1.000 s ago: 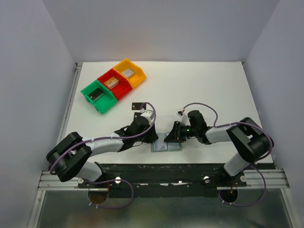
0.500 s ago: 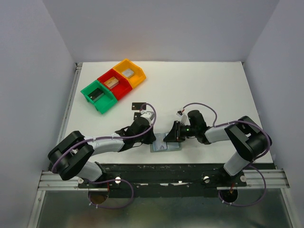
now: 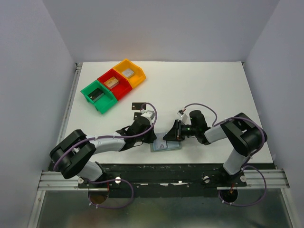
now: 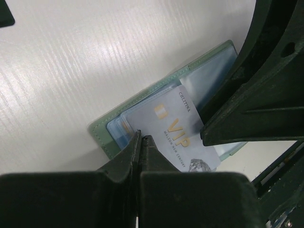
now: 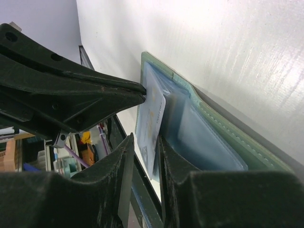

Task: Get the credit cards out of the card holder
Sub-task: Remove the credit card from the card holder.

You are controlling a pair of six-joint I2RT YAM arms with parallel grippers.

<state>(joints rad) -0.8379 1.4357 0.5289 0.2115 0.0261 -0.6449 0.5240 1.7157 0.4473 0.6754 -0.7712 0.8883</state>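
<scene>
at the open card holder (image 4: pixel 100 137), your left gripper (image 4: pixel 140 142) pinches 1 silvery-blue card (image 4: pixel 175 133), right gripper (image 5: pixel 146 140) fingers spread beside it; next, i'd draw it straight out.

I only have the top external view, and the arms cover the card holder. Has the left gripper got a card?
Observer: Yes. In the left wrist view the left gripper is shut on the edge of a pale VIP card.
Operator: Is the card lying flat?
Observer: No. The right wrist view shows it tilted up off the open card holder.
Operator: And the right gripper?
Observer: The right gripper is open, jaws apart, with the card's edge between them.
</scene>
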